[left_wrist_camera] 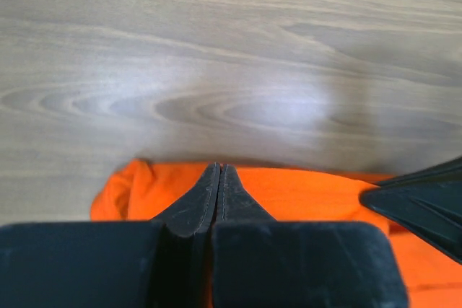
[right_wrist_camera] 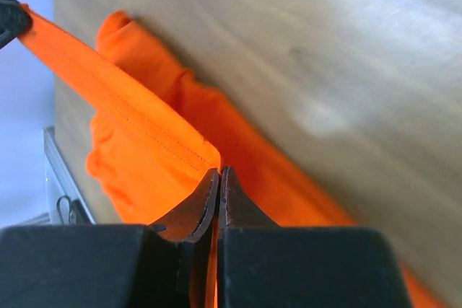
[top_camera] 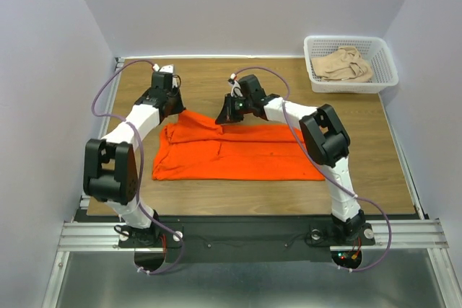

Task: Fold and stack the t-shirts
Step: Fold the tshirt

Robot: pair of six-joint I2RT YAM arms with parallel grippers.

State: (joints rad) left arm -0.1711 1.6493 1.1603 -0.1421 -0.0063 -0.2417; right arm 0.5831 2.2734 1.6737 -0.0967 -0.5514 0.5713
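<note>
white lattice basket (top_camera: 354, 86) at the far right corner of the wooden table (top_camera: 375, 151)

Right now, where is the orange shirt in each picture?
Top camera: the orange shirt lies spread in the middle of the picture.
Left wrist camera: the orange shirt is a strip along the bottom.
Right wrist camera: the orange shirt runs from the top left down to the bottom right.
Shared landmark: the wooden table under it shows in all three.
</note>
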